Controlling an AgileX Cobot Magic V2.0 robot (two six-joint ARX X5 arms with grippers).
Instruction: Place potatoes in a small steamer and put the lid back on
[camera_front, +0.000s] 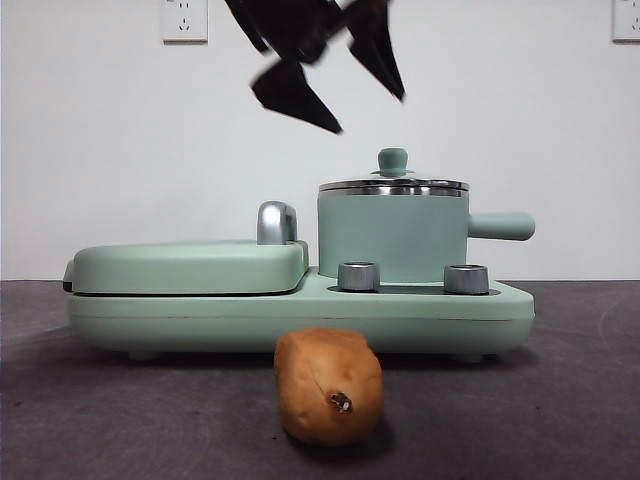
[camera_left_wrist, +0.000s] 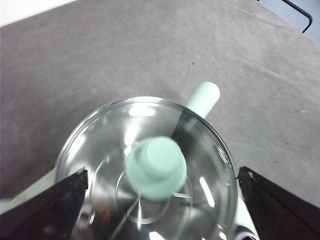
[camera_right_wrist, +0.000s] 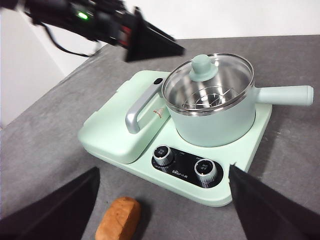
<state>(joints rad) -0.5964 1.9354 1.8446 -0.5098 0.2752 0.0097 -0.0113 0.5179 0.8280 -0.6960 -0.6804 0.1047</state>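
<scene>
- The potato (camera_front: 329, 385) lies on the table before the cooker base (camera_front: 300, 315), dark-spotted end toward the camera.
- The small steamer (camera_front: 392, 235) sits on the base, its handle running sideways.
- The lid (camera_left_wrist: 145, 170) is still on.
- The left gripper (camera_left_wrist: 160, 200) hangs near the knob (camera_left_wrist: 156, 167), jaws spread wide (nearer arm); the right gripper (camera_right_wrist: 162, 200), likewise open and empty, waits facing the cooker.

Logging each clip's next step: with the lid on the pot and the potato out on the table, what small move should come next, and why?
Probably the left gripper drops down at a slant and closes on the knob. Its fingers hang open above the lid, which covers the pot, and the potato lies outside.
</scene>
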